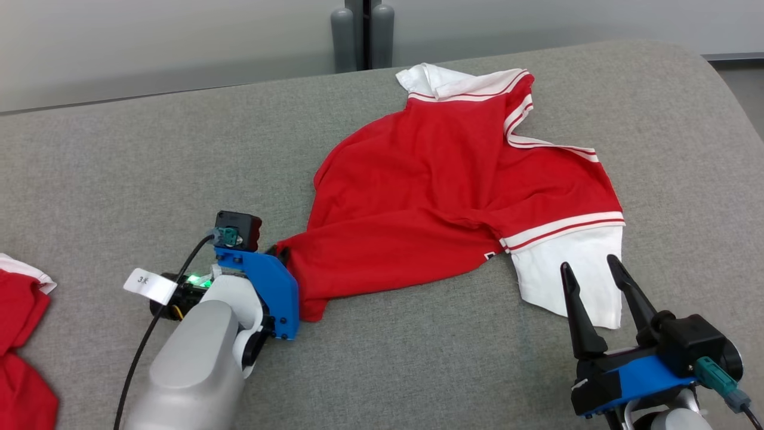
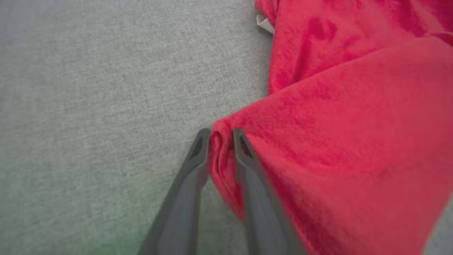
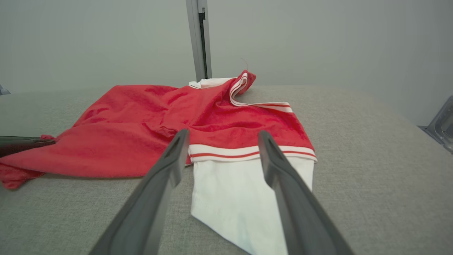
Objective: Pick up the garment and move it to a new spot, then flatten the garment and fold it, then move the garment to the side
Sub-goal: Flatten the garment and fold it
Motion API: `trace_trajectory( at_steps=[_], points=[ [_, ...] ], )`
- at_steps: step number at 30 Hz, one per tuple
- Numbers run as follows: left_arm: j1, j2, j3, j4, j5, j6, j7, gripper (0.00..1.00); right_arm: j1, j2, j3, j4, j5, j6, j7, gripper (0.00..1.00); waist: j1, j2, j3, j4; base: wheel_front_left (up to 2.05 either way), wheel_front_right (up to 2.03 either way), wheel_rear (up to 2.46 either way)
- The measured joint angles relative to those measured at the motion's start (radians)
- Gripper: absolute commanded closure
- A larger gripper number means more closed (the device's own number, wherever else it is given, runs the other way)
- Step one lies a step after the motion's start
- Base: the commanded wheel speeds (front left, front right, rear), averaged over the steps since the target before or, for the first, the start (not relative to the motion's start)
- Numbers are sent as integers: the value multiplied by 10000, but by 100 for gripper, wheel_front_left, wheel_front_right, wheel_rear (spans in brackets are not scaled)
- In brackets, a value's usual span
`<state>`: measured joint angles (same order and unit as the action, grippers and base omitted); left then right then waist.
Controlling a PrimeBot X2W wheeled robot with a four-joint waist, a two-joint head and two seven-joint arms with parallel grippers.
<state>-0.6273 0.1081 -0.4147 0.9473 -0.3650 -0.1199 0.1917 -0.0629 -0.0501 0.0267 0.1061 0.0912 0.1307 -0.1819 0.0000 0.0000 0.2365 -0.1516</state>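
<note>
1. One red garment (image 1: pixel 430 179), a short-sleeved shirt with white trim, lies rumpled on a grey cushioned surface (image 1: pixel 119 167), toward the far middle and right of the head view. Its collar (image 1: pixel 453 80) points to the far right. A white sleeve (image 1: pixel 573 280) lies spread toward the robot on the right.
2. The left gripper (image 2: pixel 222 136) sits at the garment's near left corner. In the left wrist view its two dark fingers stand narrow, with a small ridge of red cloth pinched between them and touching both. How firm the hold is cannot be told.
3. The right gripper (image 1: pixel 588 263) is spread wide and holds nothing. Its fingertips point at the white sleeve, past its near edge.
4. Handling, as a judgement: the cloth looks light, soft and limp, with a slightly fuzzy face. It should not slip easily, but it will sag and bunch wherever it is unsupported. It does not look fragile.
5. Where to take hold, as a judgement: edges and corners, not the middle. The left corner is taken. The matching hold for the right gripper would be the sleeve's hem or the body's hem beside it, so the shirt lifts spread between two points.
6. A second red cloth (image 1: pixel 18 334) lies at the lower left edge, well apart from the garment.
</note>
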Motion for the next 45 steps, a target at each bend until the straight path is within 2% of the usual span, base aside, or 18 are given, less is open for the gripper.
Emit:
trace_trajectory(
  at_steps=[6,11,13,17,21,22,23,24,30,36,40,45],
  points=[
    [272,-159,-144,-366,-506,-46,-949,100,-9,0,-226,-4,-6,-2,-12,0,0,0,-268,343,0,0,0],
    [848,0,-970,-2201,-945,-61,-1950,100,103,2,-397,-86,-79,-2,46,0,0,0,-606,758,0,0,0],
    [1392,299,-1283,-3141,-997,-94,-2151,100,165,0,-506,-163,-94,-2,58,0,0,0,-741,920,0,0,0],
    [2701,838,-1900,-5147,-984,-94,-1918,100,372,0,-619,-293,-96,-2,123,0,0,0,-958,1320,0,0,0],
    [3997,1383,-2792,-6957,-750,-82,-974,100,483,4,-631,-485,-109,0,134,0,0,0,-1090,1677,0,0,0],
    [4307,1488,-3022,-7281,-752,-84,-648,82,483,2,-635,-523,-115,0,151,0,-1,0,-1104,1754,0,0,0],
    [4582,1593,-3225,-7570,-736,-84,-314,52,488,4,-614,-543,-142,-2,186,0,0,0,-1118,1835,0,0,0],
    [4793,1699,-3413,-7831,-740,-84,-61,0,489,2,-625,-548,-163,0,224,0,-1,0,-1127,1904,0,0,0],
    [5522,2040,-3777,-8686,-1300,12,1346,0,483,4,-587,-585,-169,0,311,0,-1,0,-1139,2074,0,0,0],
    [5254,2128,-2784,-9438,-1448,934,1212,0,484,6,-506,-566,-59,0,265,0,-1,0,-1079,1957,0,0,0],
    [4609,1925,-2359,-8978,-1358,1331,970,0,460,4,-468,-518,8,0,217,0,-1,0,-1008,1776,0,0,0],
    [3683,1331,-2265,-7612,-1532,1281,1066,0,318,4,-295,-430,69,-2,134,0,0,0,-879,1457,0,0,0]
  ],
)
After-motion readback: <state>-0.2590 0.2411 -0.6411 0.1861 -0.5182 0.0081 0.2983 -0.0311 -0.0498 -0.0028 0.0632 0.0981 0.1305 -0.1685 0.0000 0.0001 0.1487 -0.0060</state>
